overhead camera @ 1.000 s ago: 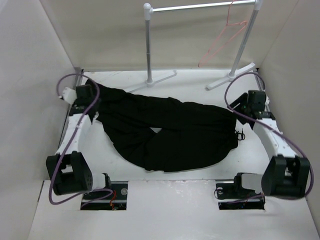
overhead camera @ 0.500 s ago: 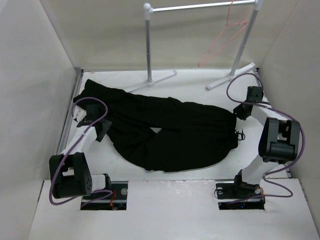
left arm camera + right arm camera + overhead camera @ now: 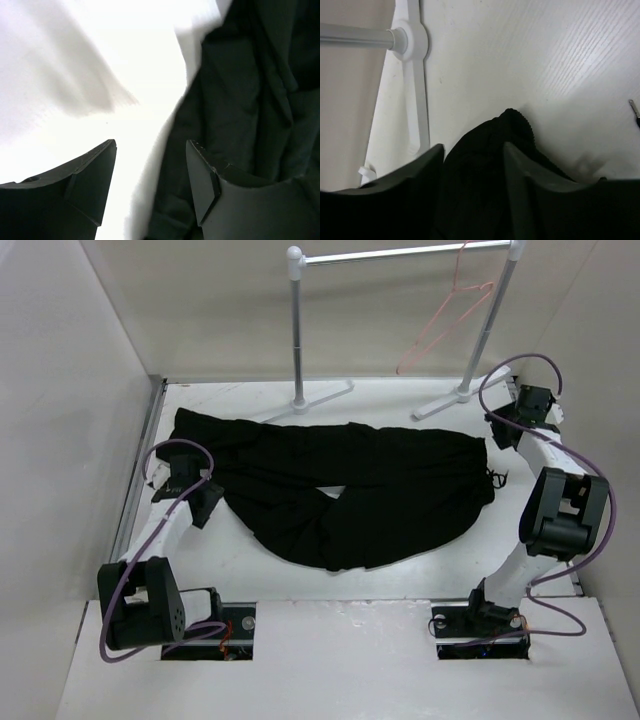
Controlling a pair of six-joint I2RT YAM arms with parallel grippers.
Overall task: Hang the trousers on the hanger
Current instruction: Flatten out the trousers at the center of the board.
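White counter (image 3: 260,580): trousers (image 3: 340,490) spread across middle; right pincer (image 3: 472,147) open near far-right corner; left pincer (image 3: 151,144) released at left edge.

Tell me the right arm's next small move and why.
Probably raise the right pincer a little: it is open, clear of the trousers, which lie spread on the table, while the hanger hangs high on the rack behind.

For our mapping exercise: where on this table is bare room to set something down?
Bare: the near strip between trousers and arm bases; the far patch between the rack feet. Crowded: the cloth-covered middle and both sides by the arms.
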